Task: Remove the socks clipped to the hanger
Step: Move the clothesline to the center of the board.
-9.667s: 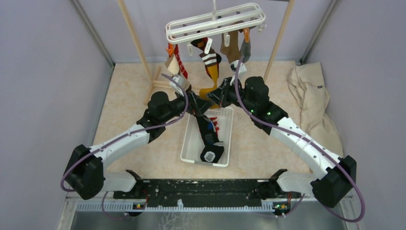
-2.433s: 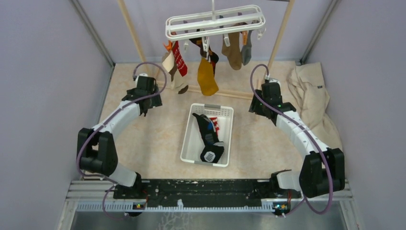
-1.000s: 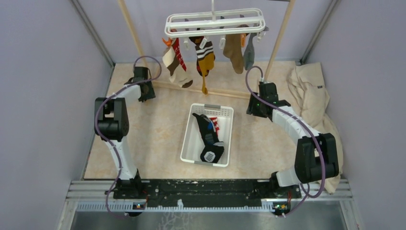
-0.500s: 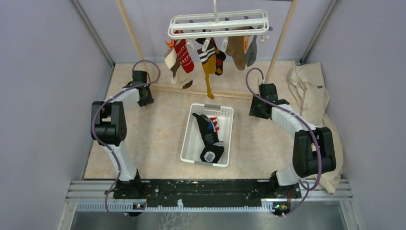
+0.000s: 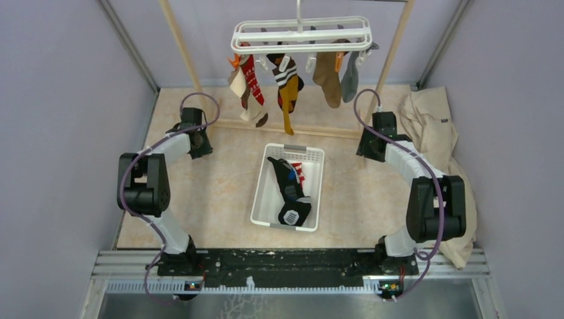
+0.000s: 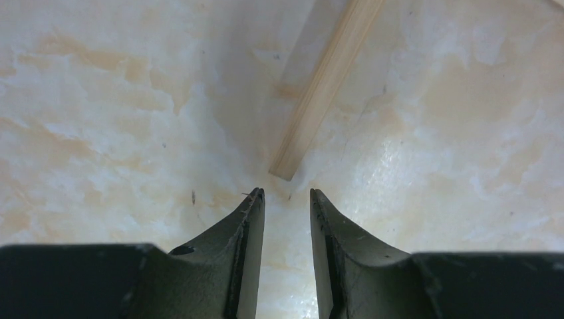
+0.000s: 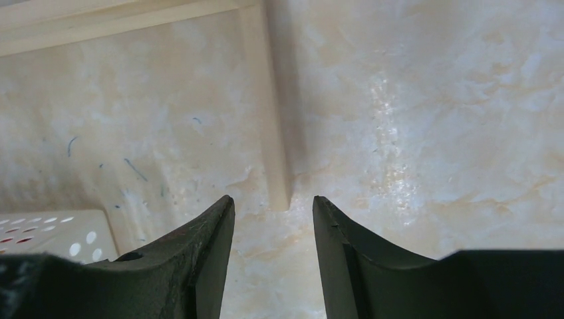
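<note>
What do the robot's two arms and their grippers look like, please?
Both the left arm and the right arm have white tubular links joined by chunky black joints, with a purple cable looping along each. The left gripper and right gripper each have two dark, tapered fingers with paler inner faces.

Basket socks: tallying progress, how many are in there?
2: a black sock lying lengthwise in the basket, a red patterned sock peeking out beside it. Others may be hidden underneath.
</note>
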Controlling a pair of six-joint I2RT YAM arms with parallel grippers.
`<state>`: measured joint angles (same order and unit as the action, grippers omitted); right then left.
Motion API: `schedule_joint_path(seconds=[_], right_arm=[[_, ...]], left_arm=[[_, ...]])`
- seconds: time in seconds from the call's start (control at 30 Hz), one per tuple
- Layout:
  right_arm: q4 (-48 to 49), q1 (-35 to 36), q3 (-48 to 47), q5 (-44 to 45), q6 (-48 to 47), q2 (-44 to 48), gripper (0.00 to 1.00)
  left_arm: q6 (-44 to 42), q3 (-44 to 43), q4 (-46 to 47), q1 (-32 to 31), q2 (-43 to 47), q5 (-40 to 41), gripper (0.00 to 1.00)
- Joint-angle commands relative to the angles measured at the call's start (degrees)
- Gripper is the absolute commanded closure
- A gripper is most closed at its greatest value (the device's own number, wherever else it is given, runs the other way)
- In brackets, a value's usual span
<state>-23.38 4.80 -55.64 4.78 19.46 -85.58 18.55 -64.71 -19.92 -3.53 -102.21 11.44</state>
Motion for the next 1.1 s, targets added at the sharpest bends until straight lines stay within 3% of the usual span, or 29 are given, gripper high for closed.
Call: schedule_joint_path(seconds=[0.0, 0.27, 0.4, 0.57, 1.0, 1.07], right_arm=[[1.1, -2.8, -3.2, -1.3, -0.9, -1.9, 0.52], [2.9, -3.0, -3.1, -4.6, -0.8, -2.7, 0.52], [3.3, -3.0, -2.7, -4.6, -0.6, -3.0, 0.52], [2.9, -3.0, -2.5, -3.8, -0.7, -3.5, 0.52], [4.0, -3.0, -3.1, -3.7, -0.4, -7.1, 0.53], [4.2, -3.0, -3.4, -3.6, -0.5, -7.8, 0.53]], left_arm=[[1.7, 2.5, -0.3, -0.6, 3.9, -0.6, 0.62], [1.1, 4.1, 0.6, -0.8, 5.7, 1.8, 0.61], [0.5, 0.4, -0.4, -0.8, 3.7, 3.0, 0.47], [-1.6, -4.6, -0.6, -0.8, -0.4, 2.4, 0.38], [-4.8, -11.3, 0.0, 0.0, -8.3, 1.6, 0.42], [-4.6, -11.2, 0.2, 0.0, -8.6, 1.4, 0.48]])
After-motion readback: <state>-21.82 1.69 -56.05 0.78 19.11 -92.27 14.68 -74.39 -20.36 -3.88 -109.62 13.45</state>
